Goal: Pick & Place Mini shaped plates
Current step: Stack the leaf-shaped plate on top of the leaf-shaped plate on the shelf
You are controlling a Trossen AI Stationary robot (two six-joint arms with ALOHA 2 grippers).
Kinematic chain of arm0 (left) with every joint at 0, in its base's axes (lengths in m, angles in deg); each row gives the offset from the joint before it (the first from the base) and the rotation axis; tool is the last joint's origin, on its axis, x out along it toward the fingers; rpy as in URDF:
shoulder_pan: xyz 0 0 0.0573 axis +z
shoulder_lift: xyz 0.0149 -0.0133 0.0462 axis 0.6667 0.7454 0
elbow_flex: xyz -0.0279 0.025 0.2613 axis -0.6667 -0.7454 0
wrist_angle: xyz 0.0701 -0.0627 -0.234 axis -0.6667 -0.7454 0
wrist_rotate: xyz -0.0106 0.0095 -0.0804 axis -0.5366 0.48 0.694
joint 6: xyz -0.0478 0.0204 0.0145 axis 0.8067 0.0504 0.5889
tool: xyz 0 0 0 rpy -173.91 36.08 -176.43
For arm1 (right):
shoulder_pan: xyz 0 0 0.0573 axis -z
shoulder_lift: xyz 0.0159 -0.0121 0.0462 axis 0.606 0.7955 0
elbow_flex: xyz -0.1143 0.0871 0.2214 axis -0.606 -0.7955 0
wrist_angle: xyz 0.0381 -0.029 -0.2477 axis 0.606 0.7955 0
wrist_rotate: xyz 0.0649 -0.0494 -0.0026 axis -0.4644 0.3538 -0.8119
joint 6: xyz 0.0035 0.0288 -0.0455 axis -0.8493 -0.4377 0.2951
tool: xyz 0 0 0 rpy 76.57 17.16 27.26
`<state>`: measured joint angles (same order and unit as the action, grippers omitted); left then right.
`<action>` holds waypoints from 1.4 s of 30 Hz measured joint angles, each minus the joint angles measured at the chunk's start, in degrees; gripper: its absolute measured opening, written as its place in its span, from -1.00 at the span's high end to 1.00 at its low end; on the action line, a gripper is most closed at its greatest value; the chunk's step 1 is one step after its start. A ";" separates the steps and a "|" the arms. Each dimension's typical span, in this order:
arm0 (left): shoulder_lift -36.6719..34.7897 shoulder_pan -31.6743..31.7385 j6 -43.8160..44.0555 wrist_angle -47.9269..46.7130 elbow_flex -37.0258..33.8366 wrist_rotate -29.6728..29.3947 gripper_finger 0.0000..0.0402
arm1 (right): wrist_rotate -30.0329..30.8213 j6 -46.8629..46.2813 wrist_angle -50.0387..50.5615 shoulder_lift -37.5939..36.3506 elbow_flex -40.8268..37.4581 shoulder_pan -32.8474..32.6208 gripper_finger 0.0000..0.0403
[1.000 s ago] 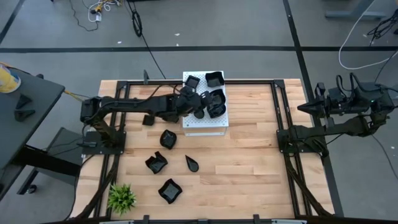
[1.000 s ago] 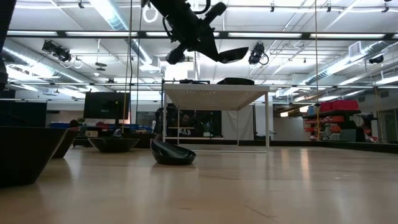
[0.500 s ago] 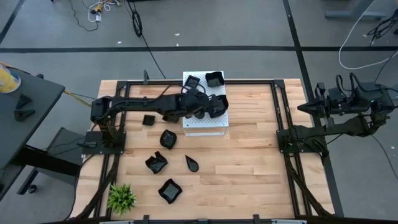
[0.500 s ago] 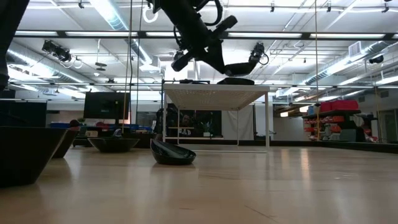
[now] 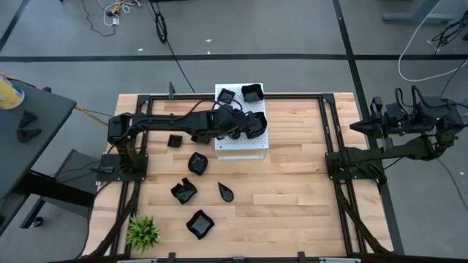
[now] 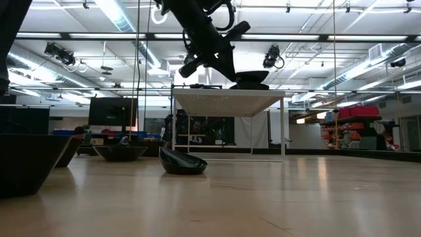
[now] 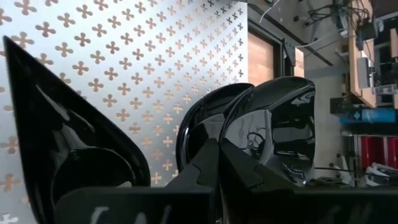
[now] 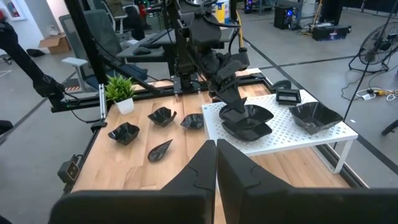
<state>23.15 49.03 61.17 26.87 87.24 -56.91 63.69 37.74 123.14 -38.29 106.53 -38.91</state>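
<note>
My left gripper (image 5: 243, 124) reaches over the white perforated board (image 5: 230, 146) and is shut on a rounded glossy black mini plate (image 7: 277, 124). That plate sits over a second black plate (image 8: 249, 132) on the board. A small square plate (image 5: 227, 96) and a deeper one (image 5: 252, 93) stand at the board's far end. A teardrop plate (image 7: 62, 155) lies close beside my fingers. Several black plates lie on the wood, among them a teardrop plate (image 5: 226, 193). My right gripper (image 8: 216, 155) is shut and holds nothing, drawn back beyond the table's right edge. My left gripper pinches the rounded plate's rim (image 7: 239, 134) between its two fingers, on the side toward the table's left. The fingers (image 8: 229, 93) slant down from the left. The plate is about level, hollow side up, and appears to rest in the plate beneath it.
The board stands on thin legs (image 6: 283, 125) above the wood. A green plant (image 5: 143, 231) sits at the near left corner. Bare wood lies between the board and the right frame rail (image 5: 329, 131).
My left gripper has sunk toward the board and tipped further downward, moving a little toward the table's right edge. The held plate has come down from clear air onto the plate on the board. In the last half second it has kept still.
</note>
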 joint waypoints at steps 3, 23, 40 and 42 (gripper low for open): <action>0.00 0.00 0.06 0.09 0.00 0.00 0.95 | 0.00 -0.02 0.01 0.00 0.00 0.00 0.91; 0.00 0.00 2.20 0.14 -0.02 0.83 0.78 | 0.00 0.00 -0.01 0.00 0.00 0.01 0.91; -0.02 0.00 2.28 0.14 -0.02 2.66 0.58 | -0.02 -0.01 0.00 0.00 0.00 0.01 0.91; -0.04 0.00 2.45 0.14 -0.02 3.10 0.58 | -0.01 0.00 0.00 0.00 0.00 0.01 0.91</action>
<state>23.11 49.03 63.61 27.01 87.22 -53.81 63.68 37.74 123.14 -38.29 106.53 -38.90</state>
